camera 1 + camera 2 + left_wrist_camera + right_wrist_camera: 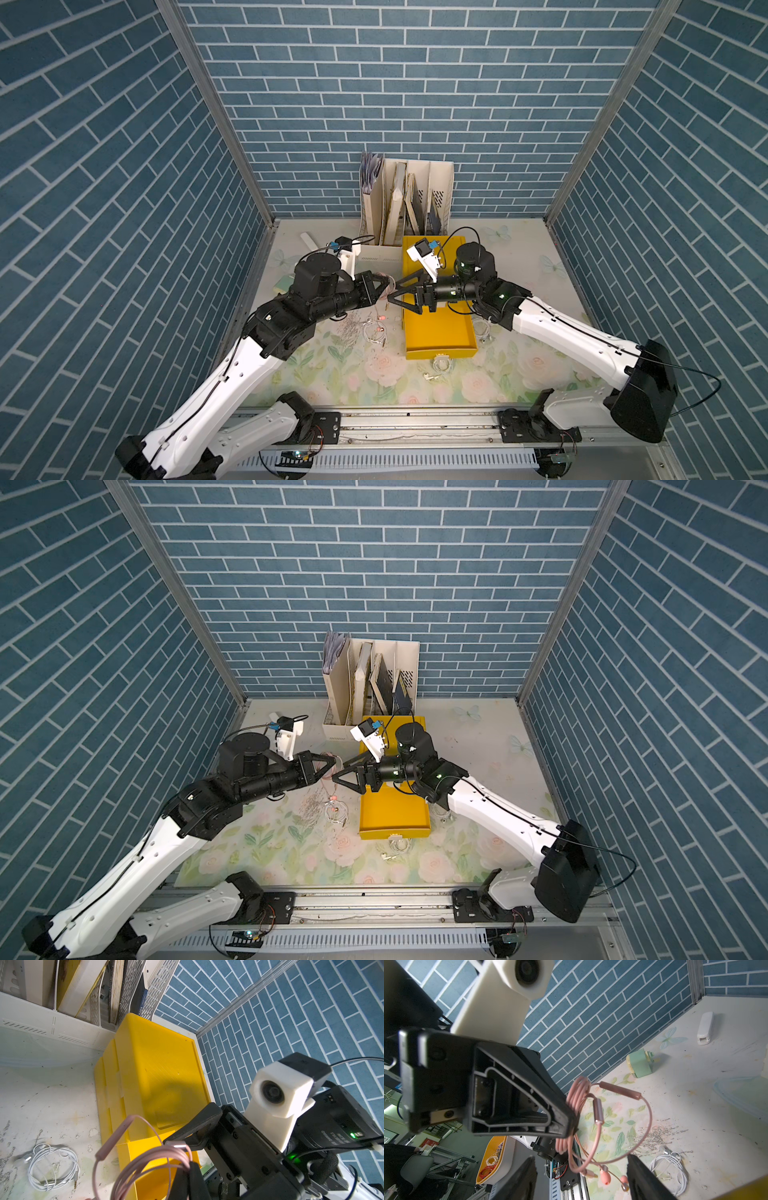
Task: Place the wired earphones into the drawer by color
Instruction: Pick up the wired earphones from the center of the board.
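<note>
- Your left gripper is clamped tight on the pink earphones. It holds the coil in the air at the centre of both top views, just left of the yellow drawer.
- Your right gripper faces it almost tip to tip, fingers spread wide and gripping nothing. Low in the right wrist view, the pink buds dangle between its two fingers.
- A white earphone coil lies on the floral table left of the drawer. A second white coil lies below its front, and a third white coil by its right side.
</note>
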You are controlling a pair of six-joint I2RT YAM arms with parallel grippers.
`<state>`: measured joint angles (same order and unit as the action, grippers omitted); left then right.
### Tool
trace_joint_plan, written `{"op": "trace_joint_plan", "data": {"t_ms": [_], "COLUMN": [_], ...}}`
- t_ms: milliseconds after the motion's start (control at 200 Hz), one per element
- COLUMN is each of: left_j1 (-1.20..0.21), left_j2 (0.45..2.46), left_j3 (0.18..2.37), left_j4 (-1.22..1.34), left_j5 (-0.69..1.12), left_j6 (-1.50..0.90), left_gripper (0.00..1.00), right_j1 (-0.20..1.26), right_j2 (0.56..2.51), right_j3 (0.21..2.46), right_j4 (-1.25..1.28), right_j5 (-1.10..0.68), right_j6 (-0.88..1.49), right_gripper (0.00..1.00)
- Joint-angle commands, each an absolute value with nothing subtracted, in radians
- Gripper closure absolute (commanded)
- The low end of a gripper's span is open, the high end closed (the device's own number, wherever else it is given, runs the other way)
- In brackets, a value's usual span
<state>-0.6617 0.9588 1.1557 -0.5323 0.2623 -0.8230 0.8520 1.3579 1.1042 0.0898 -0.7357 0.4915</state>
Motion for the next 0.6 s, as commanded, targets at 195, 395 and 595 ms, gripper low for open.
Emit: {"op": "trace_joint_plan", "data": {"t_ms": [195,395,595], "left_j1": [-0.67,-0.678,-0.685], "left_j2": [0.97,0.974,0.976], "left_j3": [1.14,1.129,1.126], "left_j4": [-0.488,-0.476,-0.471], "left_j5": [0.253,0.251,0.243], "left_j6": [-0.825,-0.83,-0.834], "left_gripper": [1.0,1.0,1.0], "right_j1": [0.862,0.865,0.865], "right_j2": [1.397,1.415,1.429], "right_j3": [1.14,1.164,1.185], "right_j4": [0.121,0.109,0.097], "right_j5": [-0.752,-0.735,-0.733], "right_j6": [0.502,0.494,0.495], "right_gripper": [0.35,0.51,0.7]}}
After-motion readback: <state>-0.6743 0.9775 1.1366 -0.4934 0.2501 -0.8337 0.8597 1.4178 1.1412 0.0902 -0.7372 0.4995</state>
